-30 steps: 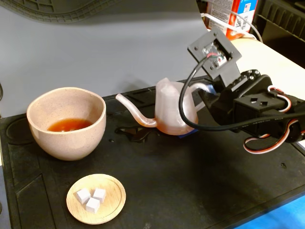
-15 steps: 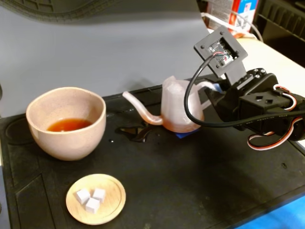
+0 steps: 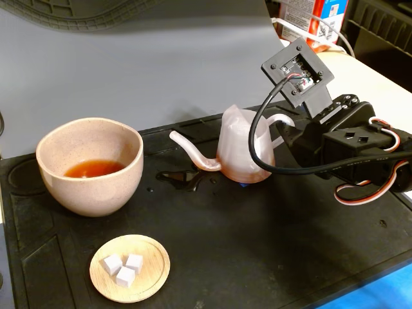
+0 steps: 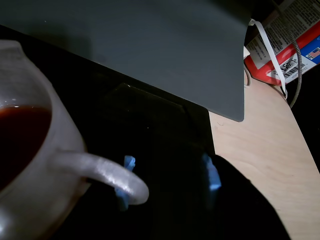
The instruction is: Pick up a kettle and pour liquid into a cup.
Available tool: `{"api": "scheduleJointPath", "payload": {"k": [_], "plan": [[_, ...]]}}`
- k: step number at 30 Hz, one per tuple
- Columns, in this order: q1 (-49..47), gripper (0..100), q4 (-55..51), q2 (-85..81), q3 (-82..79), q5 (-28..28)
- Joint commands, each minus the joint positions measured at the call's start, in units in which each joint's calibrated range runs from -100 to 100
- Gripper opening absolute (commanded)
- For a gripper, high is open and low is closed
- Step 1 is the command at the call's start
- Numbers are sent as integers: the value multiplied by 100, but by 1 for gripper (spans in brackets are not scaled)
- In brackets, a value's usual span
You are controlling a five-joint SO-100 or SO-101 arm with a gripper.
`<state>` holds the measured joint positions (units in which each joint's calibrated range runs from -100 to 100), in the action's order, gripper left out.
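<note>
The pinkish-white kettle (image 3: 241, 151) stands upright on the black mat, its gooseneck spout (image 3: 193, 153) pointing left toward the cup (image 3: 90, 193). The beige speckled cup holds some reddish-brown liquid (image 3: 93, 168). My gripper (image 3: 291, 134) is at the kettle's loop handle (image 3: 278, 120) on its right side. In the wrist view the kettle (image 4: 45, 190) fills the left edge with dark red liquid (image 4: 20, 135) inside. My gripper (image 4: 170, 175) is open there. One blue-tipped finger (image 4: 127, 172) sits right behind the handle (image 4: 100, 170); the other stands well apart to the right.
A small wooden dish (image 3: 158, 257) with three white cubes (image 3: 124, 267) sits at the front of the mat (image 3: 257, 244). A wet patch (image 3: 179, 177) lies under the spout. A grey board (image 3: 161, 58) stands behind. A red-white carton (image 3: 315, 16) stands on the wooden table (image 4: 270, 150).
</note>
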<state>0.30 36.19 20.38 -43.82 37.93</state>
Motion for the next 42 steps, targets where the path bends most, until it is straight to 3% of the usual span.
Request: {"api": "scheduleJointPath", "payload": {"k": [1, 15, 21, 24, 27, 31, 33, 38, 42], "plan": [[-19, 18, 112, -41, 44, -22], [-194, 18, 708, 462, -174, 25], [-87, 18, 631, -707, -1254, 31], [-95, 17, 622, -2345, -2633, 73], [-156, 9, 622, -4265, -3967, 272], [-171, 0, 613, -5365, -4284, 277], [-369, 1, 613, -5852, -4339, 571], [-627, 1, 605, -6492, -4339, 618], [-627, 1, -312, -7379, -4248, 624]]}}
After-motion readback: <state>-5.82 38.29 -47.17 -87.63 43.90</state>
